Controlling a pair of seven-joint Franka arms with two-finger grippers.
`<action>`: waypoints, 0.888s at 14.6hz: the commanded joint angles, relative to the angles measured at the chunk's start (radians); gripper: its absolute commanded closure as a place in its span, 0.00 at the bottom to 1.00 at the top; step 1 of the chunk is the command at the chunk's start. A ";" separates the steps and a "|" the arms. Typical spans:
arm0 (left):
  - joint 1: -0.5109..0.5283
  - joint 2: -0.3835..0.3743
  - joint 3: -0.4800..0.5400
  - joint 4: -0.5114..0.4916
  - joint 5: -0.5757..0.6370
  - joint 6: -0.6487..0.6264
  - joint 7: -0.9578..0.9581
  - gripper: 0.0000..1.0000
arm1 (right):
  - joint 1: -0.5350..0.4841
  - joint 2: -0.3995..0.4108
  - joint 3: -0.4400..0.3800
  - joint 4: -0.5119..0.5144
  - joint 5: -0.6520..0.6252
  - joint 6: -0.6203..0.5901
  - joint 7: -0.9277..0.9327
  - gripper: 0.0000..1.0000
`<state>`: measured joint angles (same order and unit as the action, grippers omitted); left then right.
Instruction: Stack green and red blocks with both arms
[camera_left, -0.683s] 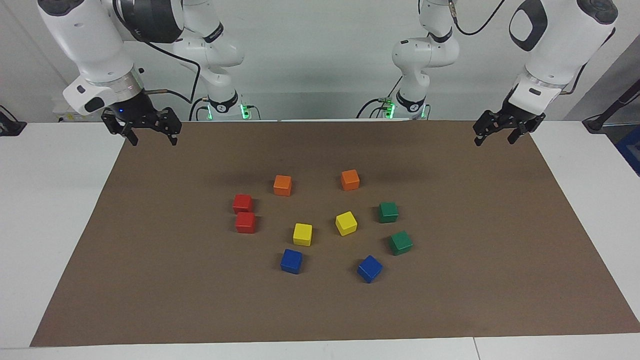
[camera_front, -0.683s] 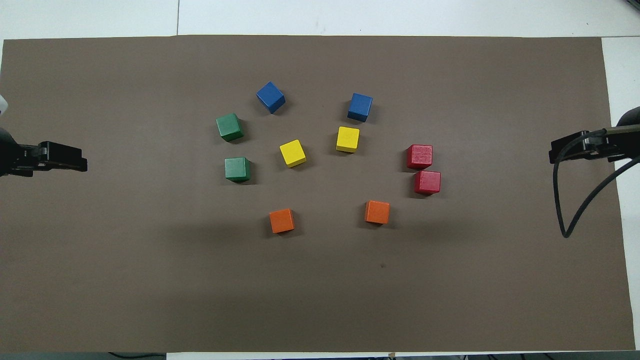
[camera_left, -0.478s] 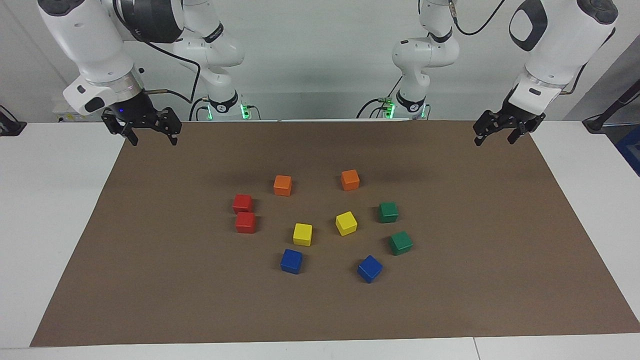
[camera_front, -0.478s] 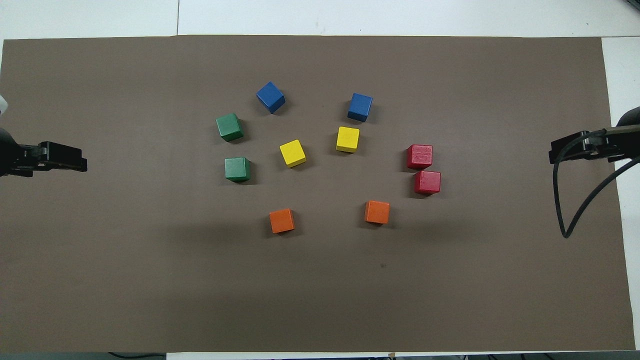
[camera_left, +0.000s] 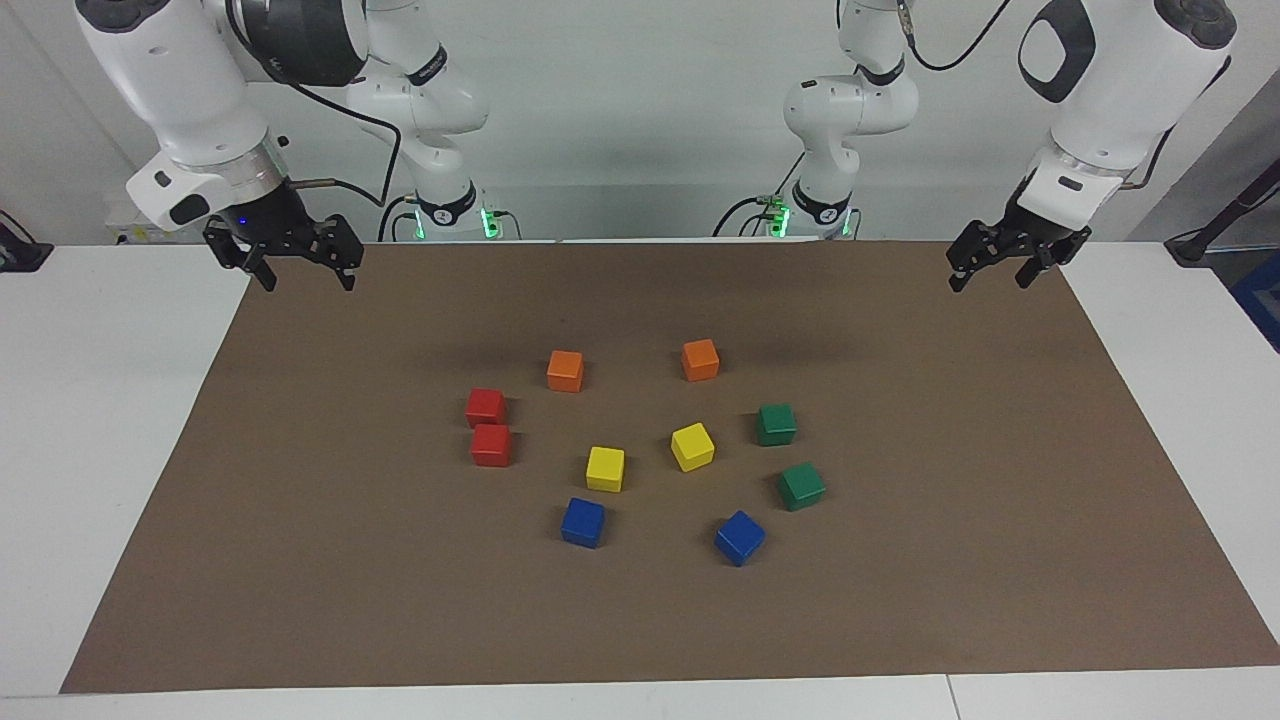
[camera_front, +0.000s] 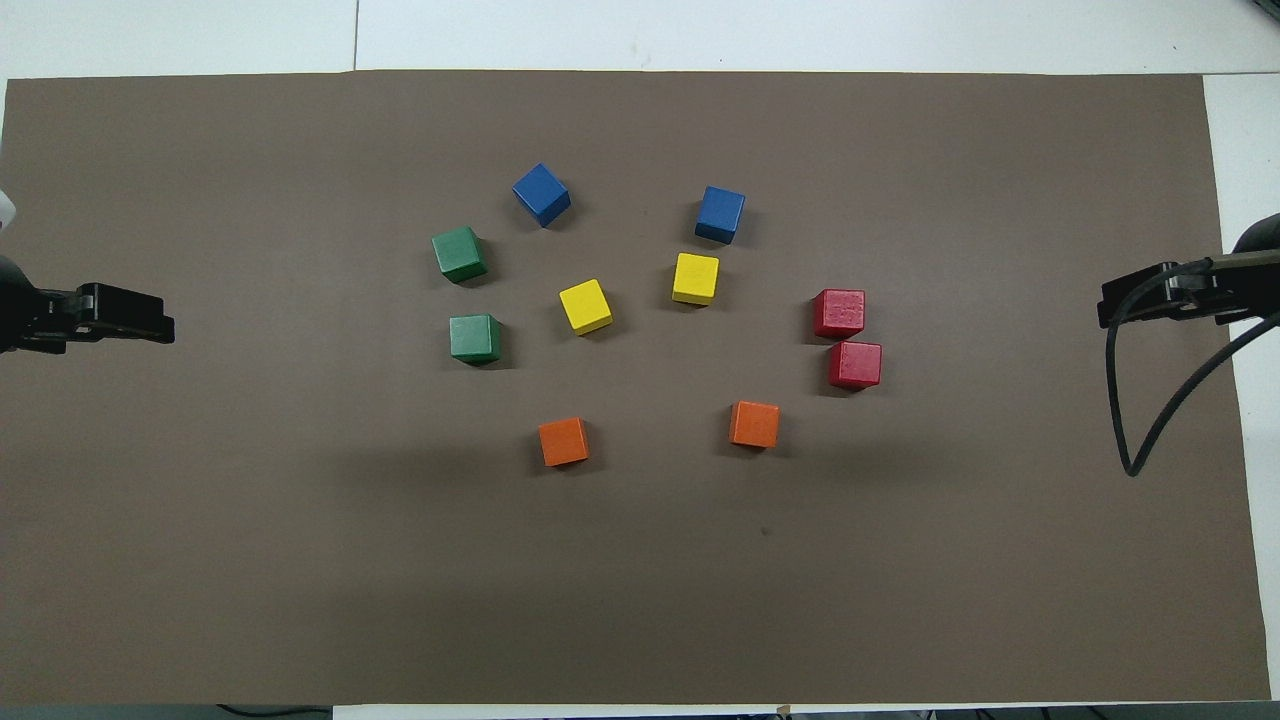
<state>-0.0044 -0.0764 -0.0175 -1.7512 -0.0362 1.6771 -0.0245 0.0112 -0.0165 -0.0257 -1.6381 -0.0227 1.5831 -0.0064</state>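
Stacking not yet begun: nothing has shifted over last moments, so every step remains.

Right gripper (camera_left: 297, 262) hangs empty, fingers apart, above middle of mat's side edge at right arm's end of worktop (camera_left: 100, 400). Left gripper (camera_left: 1003, 262) likewise empty, fingers apart, over middle of opposite edge. Both arms wait.

Two red blocks (camera_left: 488, 426), touching, lie well apart from right gripper, toward mat centre. Two green blocks (camera_left: 788, 455), near each other but separate, lie well apart from left gripper. Orange, yellow, blue cubes sit between the pairs.
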 joint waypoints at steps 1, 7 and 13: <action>-0.003 -0.042 -0.008 -0.056 -0.016 0.004 -0.008 0.00 | -0.010 -0.006 0.007 -0.009 0.006 -0.018 -0.014 0.00; -0.192 -0.037 -0.013 -0.221 -0.017 0.242 -0.210 0.00 | 0.080 -0.069 0.026 -0.229 0.069 0.228 0.136 0.00; -0.322 0.114 -0.012 -0.297 -0.017 0.504 -0.343 0.00 | 0.160 0.030 0.027 -0.262 0.069 0.351 0.293 0.00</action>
<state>-0.2872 -0.0092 -0.0466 -2.0291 -0.0441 2.0968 -0.3312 0.1693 -0.0080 0.0037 -1.8776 0.0357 1.8867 0.2566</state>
